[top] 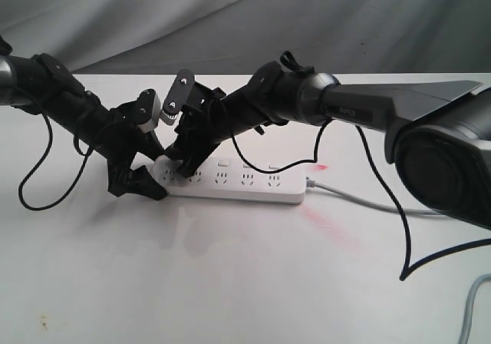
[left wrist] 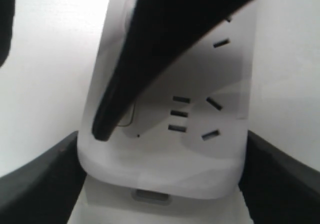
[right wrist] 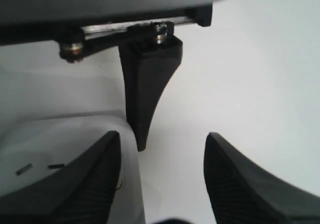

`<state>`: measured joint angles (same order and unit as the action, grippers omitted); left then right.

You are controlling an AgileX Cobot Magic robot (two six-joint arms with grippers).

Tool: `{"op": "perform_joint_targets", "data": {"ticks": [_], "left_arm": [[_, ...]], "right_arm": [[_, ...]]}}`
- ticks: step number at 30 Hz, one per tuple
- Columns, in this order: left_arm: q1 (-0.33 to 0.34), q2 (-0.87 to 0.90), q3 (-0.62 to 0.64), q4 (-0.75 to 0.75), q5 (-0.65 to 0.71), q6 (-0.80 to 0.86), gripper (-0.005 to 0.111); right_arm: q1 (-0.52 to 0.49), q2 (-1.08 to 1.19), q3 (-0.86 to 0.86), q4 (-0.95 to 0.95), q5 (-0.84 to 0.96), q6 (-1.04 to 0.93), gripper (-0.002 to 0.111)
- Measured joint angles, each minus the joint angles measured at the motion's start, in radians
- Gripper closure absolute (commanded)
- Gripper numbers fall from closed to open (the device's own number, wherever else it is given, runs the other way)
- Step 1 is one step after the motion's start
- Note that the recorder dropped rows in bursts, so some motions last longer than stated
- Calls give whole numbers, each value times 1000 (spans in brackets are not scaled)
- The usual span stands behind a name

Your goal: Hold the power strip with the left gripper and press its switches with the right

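White power strip between left tool's two fingers; seemingly three switches uncovered.

left gripper clamps the power strip; right gripper rests on its top.

Bright light is washing out the table (shadows are falling soft). Both wrist views are fairly clear.

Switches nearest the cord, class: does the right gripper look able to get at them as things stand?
Probably yes. The right gripper is down on the power strip beside the left gripper, and the switches toward the cord lie uncovered but for the right arm's black cable hanging across them.
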<state>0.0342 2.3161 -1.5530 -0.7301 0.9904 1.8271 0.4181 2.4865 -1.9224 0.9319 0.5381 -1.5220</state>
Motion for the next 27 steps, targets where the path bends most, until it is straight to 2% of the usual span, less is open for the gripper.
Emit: {"op": "perform_joint_targets", "data": {"ticks": [9,20,27], "left_arm": [[0,0,0,0,0,0,43],[0,0,0,0,0,0,43],[0,0,0,0,0,0,43]], "right_arm": [[0,0,-6,-59,23,0,60],[0,15,-17,-43,41,-2,60],[0,-47,-3,-92,69,-8,60]]}}
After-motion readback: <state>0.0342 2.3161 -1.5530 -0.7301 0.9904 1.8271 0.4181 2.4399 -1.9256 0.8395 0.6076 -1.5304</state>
